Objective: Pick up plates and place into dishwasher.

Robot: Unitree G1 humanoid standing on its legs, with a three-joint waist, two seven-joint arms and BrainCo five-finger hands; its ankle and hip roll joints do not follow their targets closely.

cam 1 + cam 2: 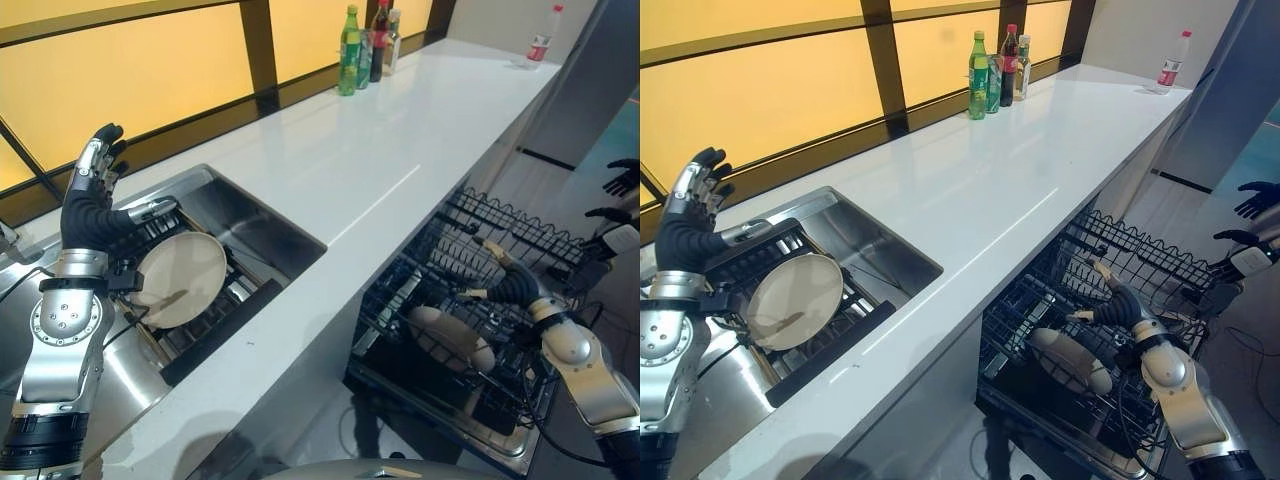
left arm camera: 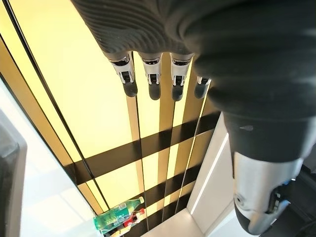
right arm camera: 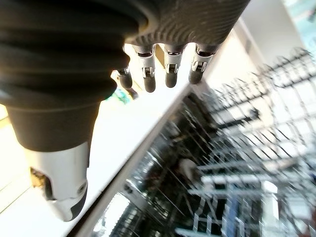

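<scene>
White counter (image 1: 370, 170) runs long and bare between sink (image 1: 262, 222) and bottles (image 1: 365, 45) at far end. Dishwasher rack (image 1: 520, 240) pulled out below counter edge. Plate (image 1: 180, 278) leans in sink rack, just beside raised left hand (image 1: 92, 195), fingers straight, holding nothing. Right hand (image 1: 505, 275), fingers relaxed, empty, hovers above plate in rack (image 1: 450, 338). Right eye view shows dark robot hands (image 1: 1252, 200) beyond rack.

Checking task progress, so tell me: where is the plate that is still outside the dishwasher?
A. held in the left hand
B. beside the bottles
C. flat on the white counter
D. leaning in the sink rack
D: the cream plate leans in the rack inside the sink, with the left hand raised open above it, holding nothing.
</scene>
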